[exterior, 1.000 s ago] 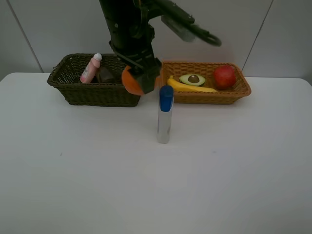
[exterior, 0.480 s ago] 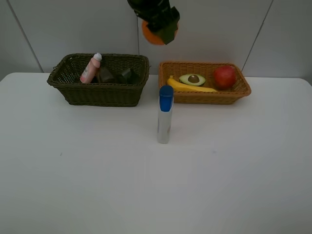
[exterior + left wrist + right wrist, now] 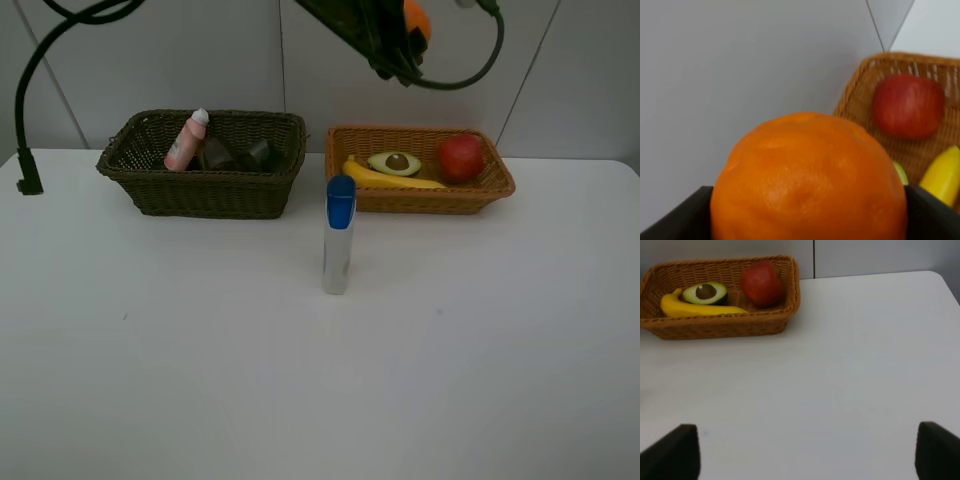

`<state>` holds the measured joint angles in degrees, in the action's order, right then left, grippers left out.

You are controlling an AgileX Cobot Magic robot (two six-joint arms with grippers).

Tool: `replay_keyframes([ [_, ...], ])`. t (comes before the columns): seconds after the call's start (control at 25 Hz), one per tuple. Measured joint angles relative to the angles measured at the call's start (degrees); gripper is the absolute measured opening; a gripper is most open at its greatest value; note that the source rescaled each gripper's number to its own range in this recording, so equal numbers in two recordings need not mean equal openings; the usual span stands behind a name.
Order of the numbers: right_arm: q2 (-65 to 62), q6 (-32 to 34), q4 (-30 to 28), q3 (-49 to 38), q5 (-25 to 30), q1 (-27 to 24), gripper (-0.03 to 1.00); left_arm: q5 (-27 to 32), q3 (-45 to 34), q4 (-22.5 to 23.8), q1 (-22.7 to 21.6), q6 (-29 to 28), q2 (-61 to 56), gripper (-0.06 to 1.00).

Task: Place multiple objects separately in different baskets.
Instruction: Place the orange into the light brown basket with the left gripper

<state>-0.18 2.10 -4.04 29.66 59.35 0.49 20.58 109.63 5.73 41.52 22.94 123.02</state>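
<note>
Orange fruit held high over the tan basket — the left arm carries it.

We see the orange [image 3: 807, 180] wedged between the left gripper [image 3: 400, 35]'s dark fingers [image 3: 677, 215], the jaws spread wide around it, up near the top of the exterior view and above the light orange-tan basket [image 3: 500, 180]. That basket holds the red apple [image 3: 460, 157], the avocado half [image 3: 395, 162] and the yellow banana [image 3: 390, 180]. The dark olive-brown basket [image 3: 200, 190] beside it holds the pink white-capped bottle [image 3: 187, 140] leaning on its wall, plus darker items we cannot make out. The silver blue-capped tube [image 3: 338, 235] stands upright on the white table [image 3: 320, 380], in front of the gap between the baskets. The right gripper [image 3: 805, 452] hangs over bare table with its jaws well apart — nothing between them.
</note>
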Motion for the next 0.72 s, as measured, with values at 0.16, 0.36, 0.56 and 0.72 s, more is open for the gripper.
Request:
replay_keyframes([
  [0.16,0.0,0.0,0.0,0.0,0.0,0.0,0.85,-8.44,0.0,0.0,-0.29,0.17,4.69,0.92],
  [0.36,0.0,0.0,0.0,0.0,0.0,0.0,0.85,-15.01,0.0,0.0,-1.05,0.17,10.04,0.92],
  [0.56,0.0,0.0,0.0,0.0,0.0,0.0,0.85,-18.05,0.0,-0.87,-2.24,0.17,13.74,0.92],
  [0.72,0.0,0.0,0.0,0.0,0.0,0.0,0.85,-18.93,0.0,-2.33,-2.82,0.17,15.39,0.92],
])
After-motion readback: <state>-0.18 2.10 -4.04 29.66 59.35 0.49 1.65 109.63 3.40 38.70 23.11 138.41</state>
